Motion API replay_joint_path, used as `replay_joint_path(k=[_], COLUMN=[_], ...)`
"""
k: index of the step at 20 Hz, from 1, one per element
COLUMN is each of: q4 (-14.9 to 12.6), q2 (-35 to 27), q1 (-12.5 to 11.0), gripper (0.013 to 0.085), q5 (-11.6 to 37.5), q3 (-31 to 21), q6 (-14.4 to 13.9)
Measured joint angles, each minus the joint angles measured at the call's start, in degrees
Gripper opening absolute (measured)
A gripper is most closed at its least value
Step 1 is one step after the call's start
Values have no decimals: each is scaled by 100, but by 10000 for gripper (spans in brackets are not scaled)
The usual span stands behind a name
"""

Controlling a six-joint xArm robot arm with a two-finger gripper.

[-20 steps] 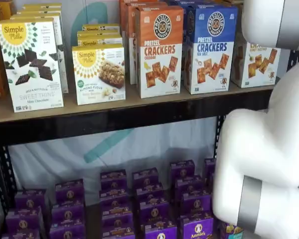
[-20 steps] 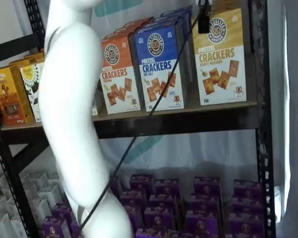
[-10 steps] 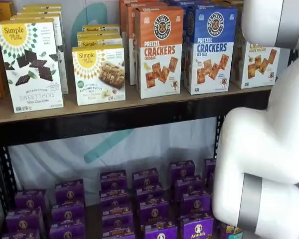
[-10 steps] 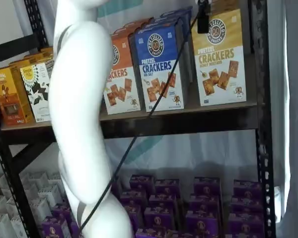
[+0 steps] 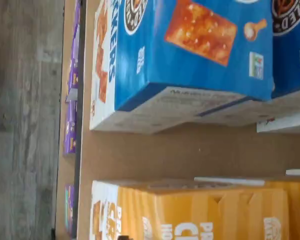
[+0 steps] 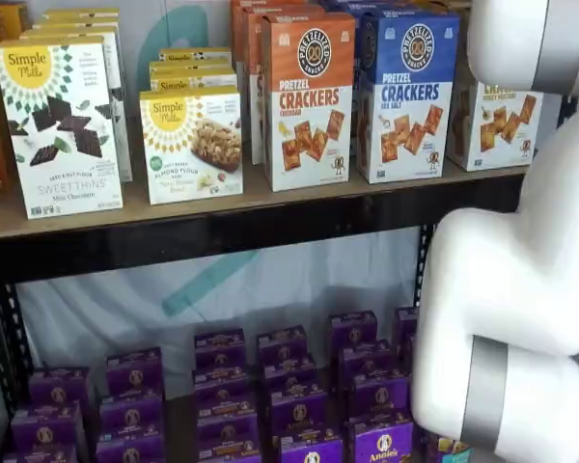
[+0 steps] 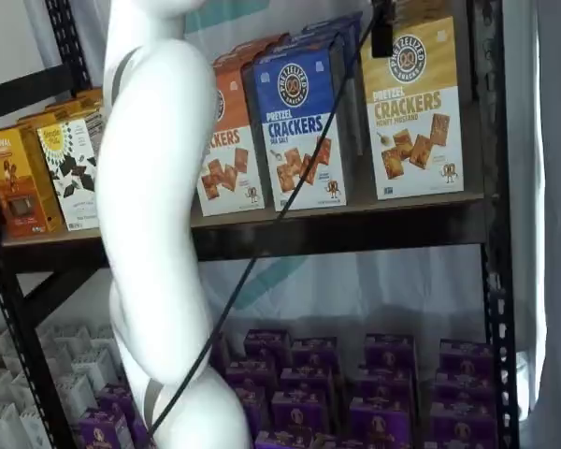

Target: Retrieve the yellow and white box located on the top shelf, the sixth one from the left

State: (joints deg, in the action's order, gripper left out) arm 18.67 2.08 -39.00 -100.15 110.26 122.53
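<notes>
The yellow and white box [image 5: 200, 210] fills the near part of the wrist view, seen from over its top flaps, with a strip of bare top shelf [image 5: 190, 150] between it and the blue cracker box [image 5: 190, 55]. The camera looks down on both box tops, so the claw seems to be above the row and roughly over that gap, not yet centred on the target. No fingers show here.

In a shelf view the box [image 6: 497, 121] stands upright at the right end of the top shelf [image 6: 251, 236], just beside the blue cracker box [image 6: 405, 96], and is partly hidden by the white arm [image 6: 521, 289]. The claw does not show in this view.

In a shelf view from the other side the box [image 7: 413, 108] stands clear at the front edge of the top shelf [image 7: 355, 229], next to the right upright [image 7: 494, 187]. A black part [image 7: 383, 33] hangs at the top edge over the box's left corner with the cable [image 7: 290, 206] beside it; it is probably a finger of the claw, though no gap is visible. Going by its setting, the claw is released and fully spread.

To do this step well, I would shift the claw toward the yellow box until it is centred over it, keep one finger in the gap beside the blue box, then descend straight before clenching.
</notes>
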Motion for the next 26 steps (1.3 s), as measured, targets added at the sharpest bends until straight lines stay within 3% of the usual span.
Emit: replay_joint_path(k=[6,12,26], q4=[-303,-310,-603], q2=[38,-14,-130], q1=[104,122,203], gripper=[850,850,850], q5=[151,19,-222], q3=[-165,-107,90], q6=[62,21,18])
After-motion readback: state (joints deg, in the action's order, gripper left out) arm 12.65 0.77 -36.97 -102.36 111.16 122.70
